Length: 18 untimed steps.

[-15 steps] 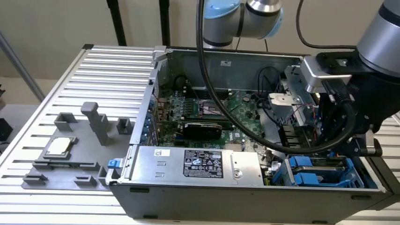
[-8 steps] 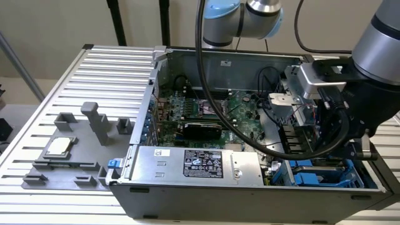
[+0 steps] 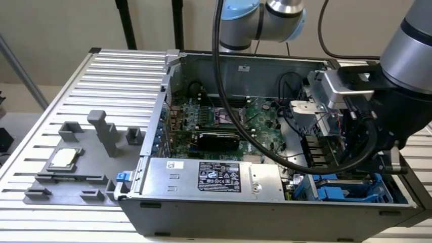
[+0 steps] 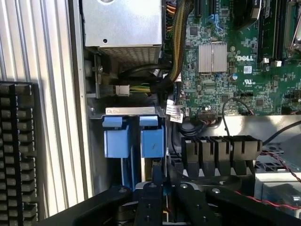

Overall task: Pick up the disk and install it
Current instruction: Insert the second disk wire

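Note:
The disk [image 4: 133, 141] stands on edge in the drive bay at the case's front corner, its blue plastic rails and tabs facing the wrist camera. In the exterior view its blue rails [image 3: 343, 193] show low on the exterior view's right, beneath the arm. My gripper [image 4: 162, 184] sits directly over the disk. The black fingers [image 4: 149, 197] are drawn close together around a thin silver edge next to the blue rail. In the exterior view the gripper [image 3: 352, 169] is largely hidden behind the wrist and black cables.
The open computer case [image 3: 223, 215] holds a green motherboard [image 3: 223, 121], a large silver box with a black label [image 3: 209, 177] and cable bundles [image 4: 176, 42]. A grey fixture [image 3: 74, 167] with a small silver chip [image 3: 64, 158] lies on the slatted table. A black keyboard [image 4: 16, 150] lies beside the case.

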### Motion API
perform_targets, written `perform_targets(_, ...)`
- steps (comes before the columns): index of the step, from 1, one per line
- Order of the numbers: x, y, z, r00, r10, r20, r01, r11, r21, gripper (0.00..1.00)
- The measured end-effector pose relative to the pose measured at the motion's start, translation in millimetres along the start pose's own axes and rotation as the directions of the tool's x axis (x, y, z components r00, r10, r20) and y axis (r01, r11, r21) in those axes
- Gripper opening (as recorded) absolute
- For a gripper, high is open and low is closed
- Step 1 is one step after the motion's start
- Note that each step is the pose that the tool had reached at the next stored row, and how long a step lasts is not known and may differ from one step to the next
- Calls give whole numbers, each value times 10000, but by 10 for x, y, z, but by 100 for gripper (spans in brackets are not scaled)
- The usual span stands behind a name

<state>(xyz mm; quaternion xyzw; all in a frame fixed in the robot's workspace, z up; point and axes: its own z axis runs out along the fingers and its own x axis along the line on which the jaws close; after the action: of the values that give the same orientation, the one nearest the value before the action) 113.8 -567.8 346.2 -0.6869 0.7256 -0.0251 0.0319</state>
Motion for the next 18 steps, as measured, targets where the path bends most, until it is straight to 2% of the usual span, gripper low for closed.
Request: perform_targets(18,7,-39,48,10000,-2,-19,2,10000,1,0)
